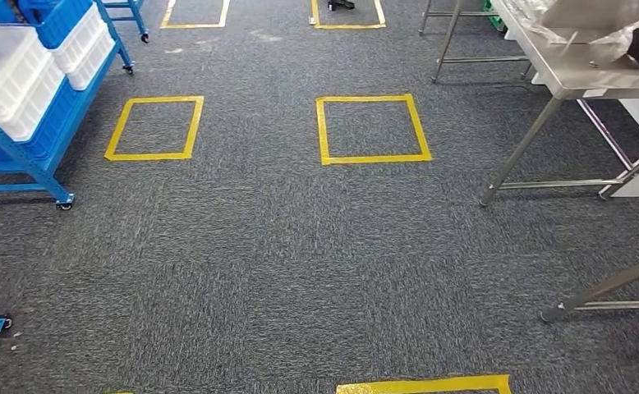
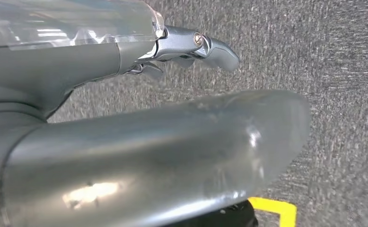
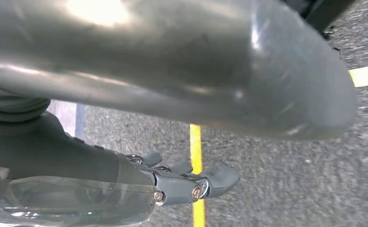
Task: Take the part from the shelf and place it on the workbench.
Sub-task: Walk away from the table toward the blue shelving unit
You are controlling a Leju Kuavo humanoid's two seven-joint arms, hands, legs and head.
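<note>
Two hands are hanging at our sides over the grey carpet, and neither is carrying anything; in the left wrist view our left hand (image 2: pixel 191 47) is showing its thumb and fingers stretched out, loosely apart, with only floor beyond them; in the right wrist view our right hand (image 3: pixel 191 182) is lying the same way, fingers released and grasping nothing, a strip of yellow tape (image 3: pixel 196 156) running under it.

We are looking down from the head at the shelf (image 1: pixel 29 107), the blue rack on castors standing off to our left and ahead, its tilted tiers loaded with white bins (image 1: pixel 12 74); the part itself we cannot pick out, and we are judging it to be lying inside one of those bins, hidden by the walls; its long axis we cannot tell. The workbench (image 1: pixel 579 74), steel-legged, is standing off to our right and ahead, well apart from the shelf, with taped squares (image 1: pixel 372 130) on the floor between them.

So the relation that matters: the shelf is lying to the left, well apart from both hands, and our left hand is the nearer one; we are judging that a turn and a walk leftward must come before any reach.
</note>
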